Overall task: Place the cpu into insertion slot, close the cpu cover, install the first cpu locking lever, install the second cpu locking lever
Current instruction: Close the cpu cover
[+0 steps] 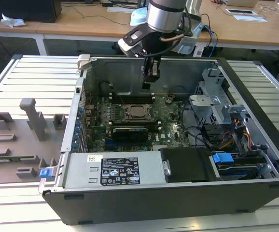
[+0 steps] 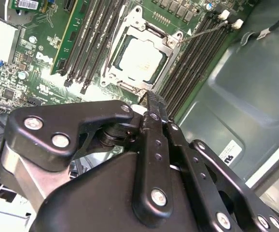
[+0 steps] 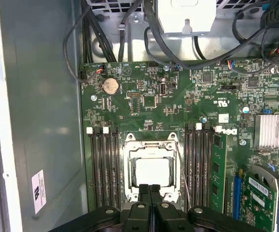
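On the exterior view's left a grey fixture plate [image 1: 28,130] lies on the slatted table [image 1: 28,72], just beside the open case [image 1: 130,198]. Inside, the green board [image 1: 171,113] lies flat on the case floor. The cpu [image 1: 138,112] sits in the slot [image 1: 126,112] near the board's middle, its dull silver top facing up. The cover [image 3: 151,146] lies flat around it, framing the chip. Black memory slots [image 3: 103,164] flank it on both sides. A thin wire lever [image 3: 182,169] runs along one side of the socket – whether it is latched, I cannot tell. The gripper [image 1: 148,82] hangs above the board, near the case's back wall. In both wrist views its jaws are pressed together – nothing between them – and clear of the cpu. On the exterior view's right stands a metal drive cage [image 1: 216,96].
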Tool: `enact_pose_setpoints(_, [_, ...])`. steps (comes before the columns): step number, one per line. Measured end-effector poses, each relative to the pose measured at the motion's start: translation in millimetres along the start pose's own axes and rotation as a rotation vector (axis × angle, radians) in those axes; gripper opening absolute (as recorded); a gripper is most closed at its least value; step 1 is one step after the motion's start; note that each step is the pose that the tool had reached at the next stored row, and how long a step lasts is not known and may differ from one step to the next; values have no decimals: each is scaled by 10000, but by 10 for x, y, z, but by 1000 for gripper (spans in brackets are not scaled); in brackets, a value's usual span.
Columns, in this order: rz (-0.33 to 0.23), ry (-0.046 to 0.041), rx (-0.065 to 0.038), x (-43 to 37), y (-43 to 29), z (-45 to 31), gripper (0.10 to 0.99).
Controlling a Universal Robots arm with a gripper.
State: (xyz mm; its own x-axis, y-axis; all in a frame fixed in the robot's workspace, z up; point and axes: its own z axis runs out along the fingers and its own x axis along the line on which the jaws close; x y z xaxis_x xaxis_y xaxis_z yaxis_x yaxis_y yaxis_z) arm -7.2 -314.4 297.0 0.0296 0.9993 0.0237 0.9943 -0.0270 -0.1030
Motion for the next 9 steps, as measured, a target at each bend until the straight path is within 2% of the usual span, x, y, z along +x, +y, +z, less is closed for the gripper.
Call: enact_pose_setpoints(9, [0, 1, 0, 0, -1, -6, 110])
